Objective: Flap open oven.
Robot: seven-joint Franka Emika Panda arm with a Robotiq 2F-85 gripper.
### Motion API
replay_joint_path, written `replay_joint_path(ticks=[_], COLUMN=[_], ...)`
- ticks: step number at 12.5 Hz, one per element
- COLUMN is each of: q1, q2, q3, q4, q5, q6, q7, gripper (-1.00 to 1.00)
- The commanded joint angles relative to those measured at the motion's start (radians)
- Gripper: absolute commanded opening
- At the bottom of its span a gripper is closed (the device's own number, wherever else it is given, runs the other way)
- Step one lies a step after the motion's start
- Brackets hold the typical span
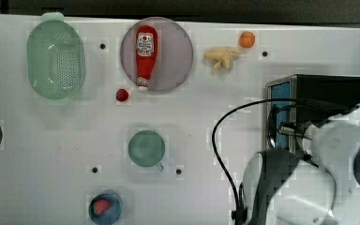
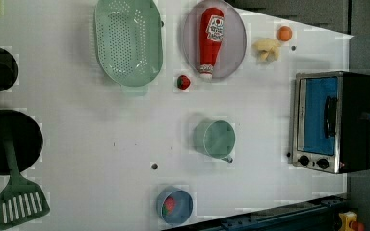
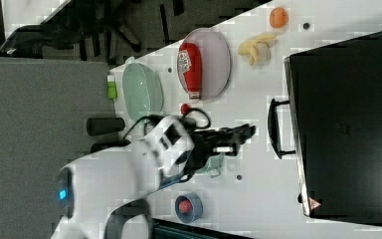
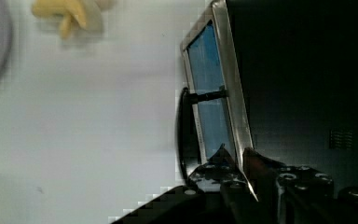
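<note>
From the wrist view I see my gripper (image 4: 235, 179) nearest, fingers nearly closed with a slim gap, holding nothing I can make out, just beside the one oven (image 4: 303, 84) with its blue door shut and one dark handle (image 4: 184, 133). The left view adds two knobs (image 2: 313, 161). In the top view the oven sits at three o'clock on the table (image 1: 42, 140). Farther off: one cup (image 1: 146, 148), one ketchup bottle (image 1: 146, 55) on one plate (image 1: 180, 51), one colander (image 1: 55, 59).
</note>
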Motion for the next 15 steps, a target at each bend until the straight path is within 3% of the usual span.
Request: replay_joint_path(ticks=[1,6,11,15], q1=[0.007,0.000,0.014,0.044], q2=[0.062,0.152,0.172,0.172], q3=[-0.016,-0.027,-0.008,0.014], q4=[-0.064,-0.121,-0.132,-0.149], q5=[-0.027,-0.027,-0.030,-0.133], q6=[0.085,0.259,0.261,0.260], q7=[-0.087,-0.087,-0.077,0.043], gripper=[-0.65,-0.65,-0.65,-0.65])
